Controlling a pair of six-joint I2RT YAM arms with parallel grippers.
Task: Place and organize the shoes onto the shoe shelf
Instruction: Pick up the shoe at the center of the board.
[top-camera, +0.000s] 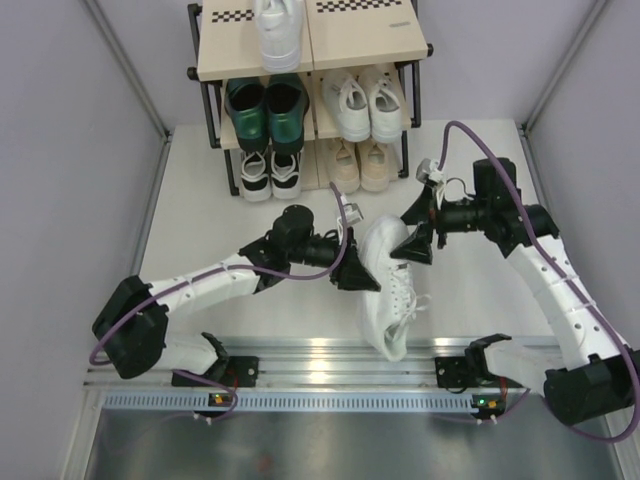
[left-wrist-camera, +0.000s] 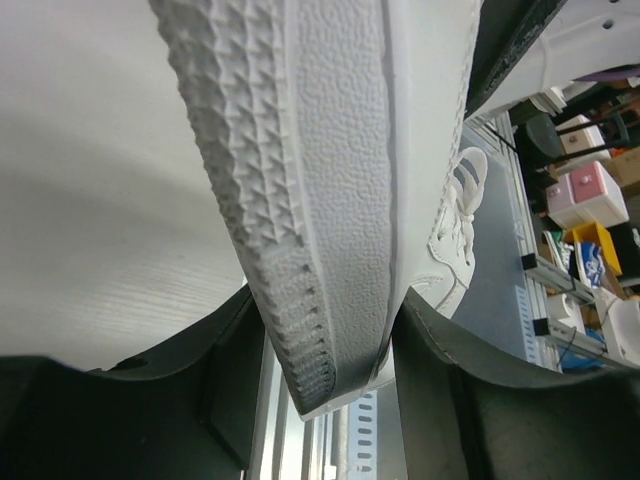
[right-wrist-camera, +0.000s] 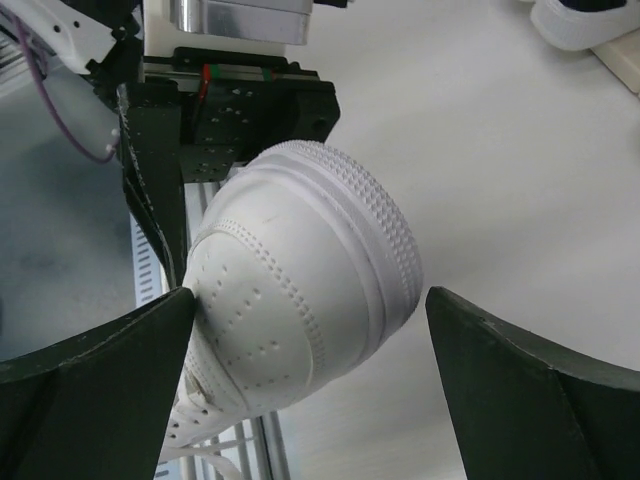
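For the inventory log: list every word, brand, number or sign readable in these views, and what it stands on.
No readable text in any view.
The white sneaker shows no brand or size mark.
The shoe shelf bears checkered strips only, no letters.
The boxes behind, in the left wrist view: any print is too blurred to read.

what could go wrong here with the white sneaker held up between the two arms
1. The white sneaker is pinched only along its sole edge by the jaws of the left arm, while the jaws of the right arm stand wide open around its toe. It could pivot or slip down onto the table.
2. The top board of the shoe shelf already holds a lone sneaker. Setting this one beside it might knock that one askew.
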